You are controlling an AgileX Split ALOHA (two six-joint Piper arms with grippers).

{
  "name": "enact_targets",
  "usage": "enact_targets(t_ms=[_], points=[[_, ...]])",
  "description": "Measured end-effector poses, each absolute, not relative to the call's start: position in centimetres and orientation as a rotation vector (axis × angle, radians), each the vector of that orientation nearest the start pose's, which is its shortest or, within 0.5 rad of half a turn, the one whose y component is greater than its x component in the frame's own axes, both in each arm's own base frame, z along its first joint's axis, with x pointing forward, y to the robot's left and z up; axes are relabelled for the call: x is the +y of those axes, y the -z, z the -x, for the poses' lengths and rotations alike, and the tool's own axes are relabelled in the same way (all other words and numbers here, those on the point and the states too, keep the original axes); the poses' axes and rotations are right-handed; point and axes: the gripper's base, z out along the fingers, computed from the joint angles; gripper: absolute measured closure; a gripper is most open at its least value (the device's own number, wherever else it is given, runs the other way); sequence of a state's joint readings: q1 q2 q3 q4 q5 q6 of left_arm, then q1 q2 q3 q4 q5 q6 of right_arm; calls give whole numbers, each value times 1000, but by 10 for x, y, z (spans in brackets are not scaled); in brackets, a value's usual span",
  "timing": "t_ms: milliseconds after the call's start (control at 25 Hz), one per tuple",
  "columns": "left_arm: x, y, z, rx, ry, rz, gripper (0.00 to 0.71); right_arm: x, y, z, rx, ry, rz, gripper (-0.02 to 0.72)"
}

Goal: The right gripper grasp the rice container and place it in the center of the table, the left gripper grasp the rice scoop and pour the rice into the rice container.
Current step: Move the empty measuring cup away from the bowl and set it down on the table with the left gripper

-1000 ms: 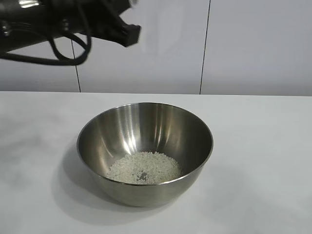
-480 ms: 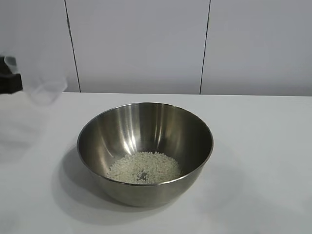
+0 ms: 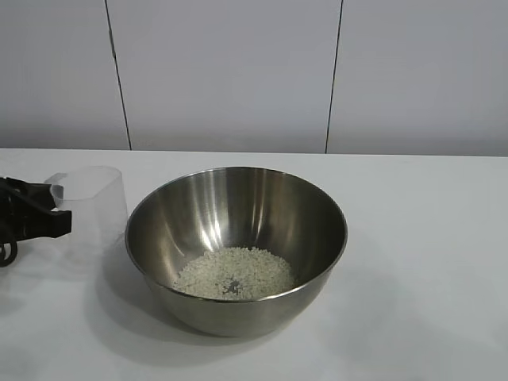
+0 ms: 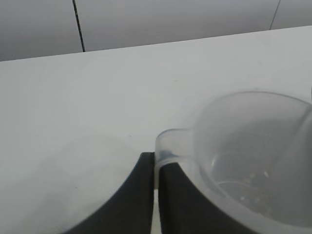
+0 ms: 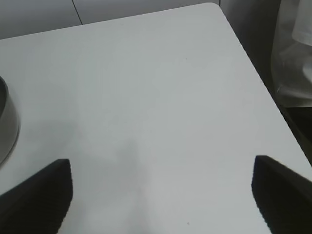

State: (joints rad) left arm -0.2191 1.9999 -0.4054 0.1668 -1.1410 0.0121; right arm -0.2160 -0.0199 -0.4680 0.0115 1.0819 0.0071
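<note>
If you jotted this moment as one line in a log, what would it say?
rice in rice container | left gripper shut on rice scoop, upright beside container | right gripper open, holding nothing

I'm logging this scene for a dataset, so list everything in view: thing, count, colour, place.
rice container: one, shiny steel bowl, standing at the middle of the table.
rice: one pale white heap, on the bottom of the rice container.
rice scoop: one, clear frosted plastic, upright just left of the rice container, nearly empty, its handle gripped by the left claw.
table: one, plain white, under everything.
wall panels: pale grey with dark seams, behind the table.
left claw: one, black, at the table's left edge in the exterior view, shut on the rice scoop's handle.
right claw: one, black, wide open over bare table to the right of the rice container, holding nothing.
</note>
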Motion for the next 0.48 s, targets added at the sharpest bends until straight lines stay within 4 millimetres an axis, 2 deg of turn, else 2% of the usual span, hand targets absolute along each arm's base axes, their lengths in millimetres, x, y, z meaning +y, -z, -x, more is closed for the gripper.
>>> enact_targets(t_ms=[280, 480], points=[[-73, -75, -264, 1929, 240, -392, 693, 2, -267, 5, 2067, 114, -231, 9], [-73, -75, -263, 1932, 241, -391, 618, 2, -267, 5, 2067, 114, -231, 9]])
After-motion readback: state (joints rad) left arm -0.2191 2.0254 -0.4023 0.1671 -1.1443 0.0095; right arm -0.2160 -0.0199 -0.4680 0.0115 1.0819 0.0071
